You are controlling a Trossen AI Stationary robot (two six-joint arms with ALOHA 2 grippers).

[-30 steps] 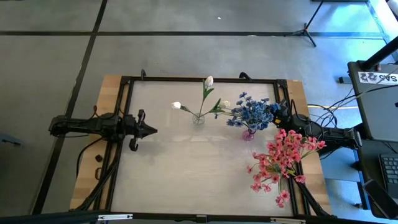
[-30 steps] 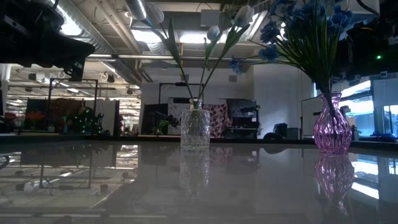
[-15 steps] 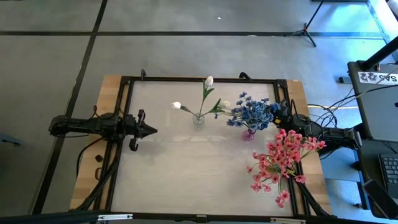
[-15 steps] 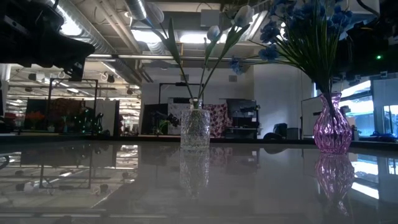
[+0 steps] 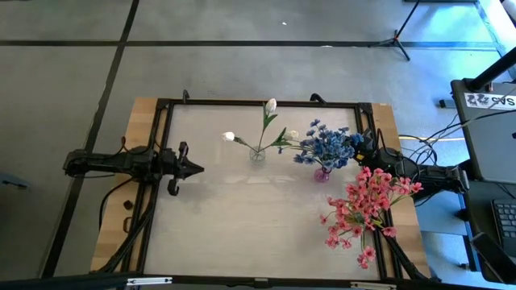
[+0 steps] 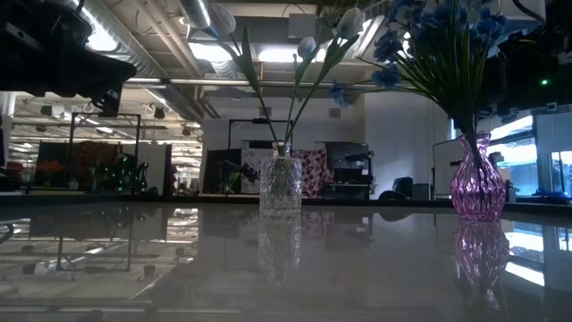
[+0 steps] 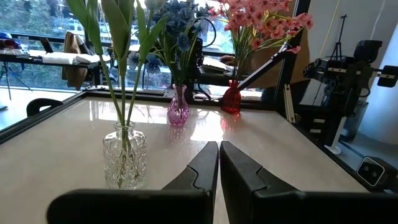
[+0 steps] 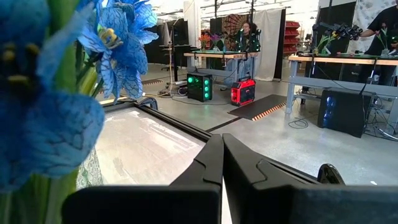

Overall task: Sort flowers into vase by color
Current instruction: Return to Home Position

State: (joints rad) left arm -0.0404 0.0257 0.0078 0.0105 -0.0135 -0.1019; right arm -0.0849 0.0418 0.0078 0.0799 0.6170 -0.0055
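- White flowers (image 5: 270, 105), blue flowers (image 5: 326, 145) and pink flowers (image 5: 363, 211) stand in separate vases (image 5: 257, 153) on the desk (image 5: 242, 217).
- Light, floppy sprigs; the thin stems are likely the best hold.
- Left arm's (image 5: 121, 163) and right arm's (image 5: 435, 177) jaws: pressed together, empty.

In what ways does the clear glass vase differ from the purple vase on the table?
The clear glass vase is colourless with a straight, patterned body; the purple vase is tinted, with a round belly and narrow neck. The clear glass vase holds white buds; the purple vase holds blue blooms. Both stand upright, apart, on the table. The left gripper and right gripper wait shut at the table's sides.
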